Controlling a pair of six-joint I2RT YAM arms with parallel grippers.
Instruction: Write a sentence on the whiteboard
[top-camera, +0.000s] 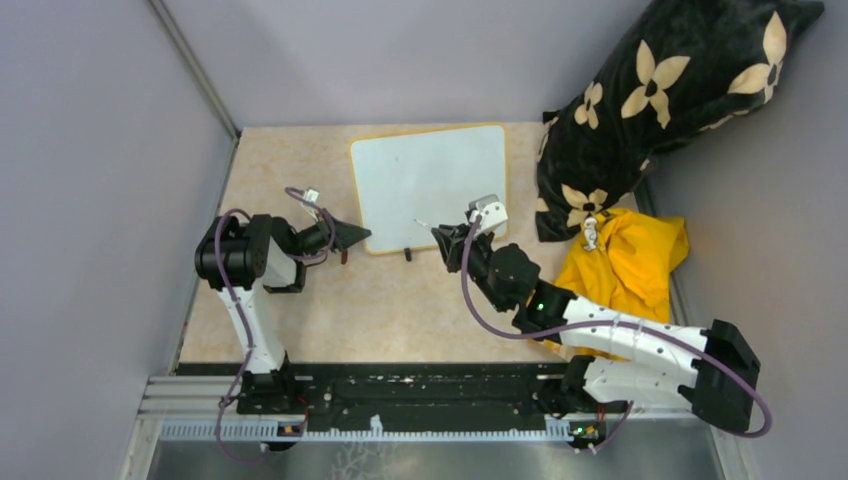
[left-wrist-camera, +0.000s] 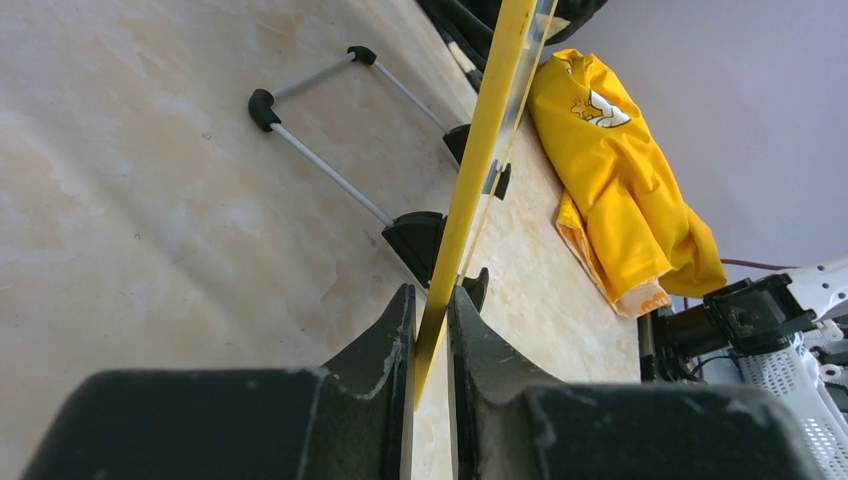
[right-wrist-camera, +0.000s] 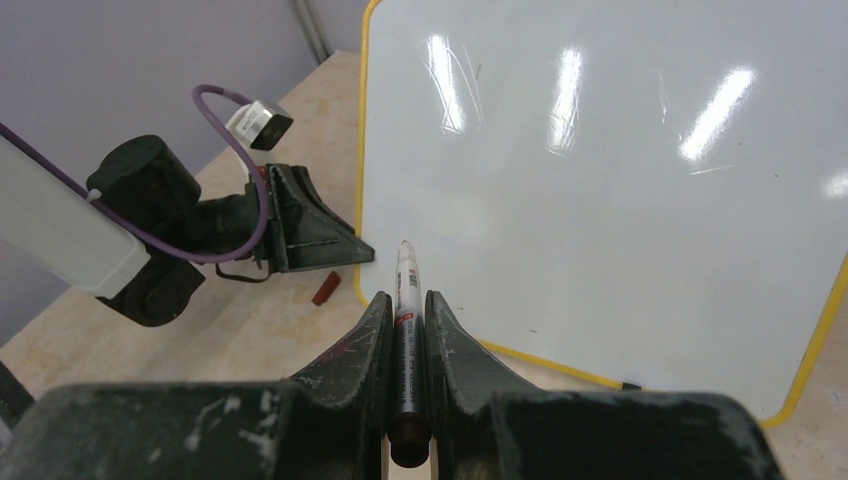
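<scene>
Upper centre, the blank glossy white, yellow-framed whiteboard (top-camera: 428, 185) is clamped at its lower-left corner by the left gripper (left-wrist-camera: 432, 300) — the slim white marker (right-wrist-camera: 406, 270), pinched in the right gripper (right-wrist-camera: 406, 302), should be pressed lightly.

whiteboard (top-camera: 430, 185) | glossy white, thin yellow frame | centre-far | near-left corner clamped

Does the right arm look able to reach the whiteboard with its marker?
Probably yes. The right end effector holds the marker, tip at the whiteboard's near edge, with nothing between them. The left end effector pinches it from one side.
</scene>
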